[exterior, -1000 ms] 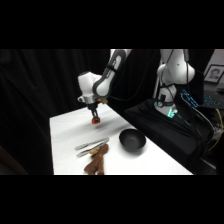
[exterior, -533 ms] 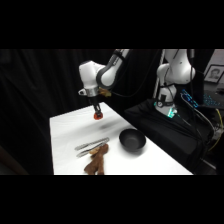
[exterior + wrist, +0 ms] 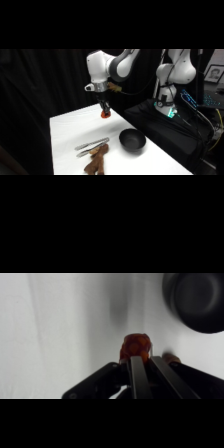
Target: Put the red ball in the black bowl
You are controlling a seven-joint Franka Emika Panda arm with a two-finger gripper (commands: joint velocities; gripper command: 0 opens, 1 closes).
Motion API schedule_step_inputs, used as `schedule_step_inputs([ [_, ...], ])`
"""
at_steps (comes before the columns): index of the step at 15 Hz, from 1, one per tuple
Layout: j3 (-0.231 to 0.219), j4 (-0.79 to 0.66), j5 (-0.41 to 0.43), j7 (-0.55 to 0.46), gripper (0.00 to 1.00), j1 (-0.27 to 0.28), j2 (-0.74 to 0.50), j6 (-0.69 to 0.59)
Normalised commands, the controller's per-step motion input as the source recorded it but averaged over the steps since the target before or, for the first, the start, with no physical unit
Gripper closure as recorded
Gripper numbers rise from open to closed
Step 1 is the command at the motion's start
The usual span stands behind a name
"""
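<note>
Gripper was pinching the red ball, lifted clear above the table's far edge so it could carry toward the black bowl by the right edge.

The white table carries the black bowl, silver tongs and a brown plush toy.

Matt black bowl, glossy red ball, shiny metal tongs, smooth white table (faintly reflective)
</note>
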Motion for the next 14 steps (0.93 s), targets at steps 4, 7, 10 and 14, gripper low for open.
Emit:
schedule_step_inputs([
  [4,0.092,-0.34,-0.099,0.16,0.95,0.155,-0.43,-0.06],
  [7,0.114,-0.30,-0.072,0.16,0.95,0.154,-0.35,-0.04],
  [10,0.105,-0.26,-0.040,0.14,0.95,0.136,-0.29,0.00],
  [14,0.086,-0.24,-0.010,0.11,0.95,0.110,-0.22,0.09],
])
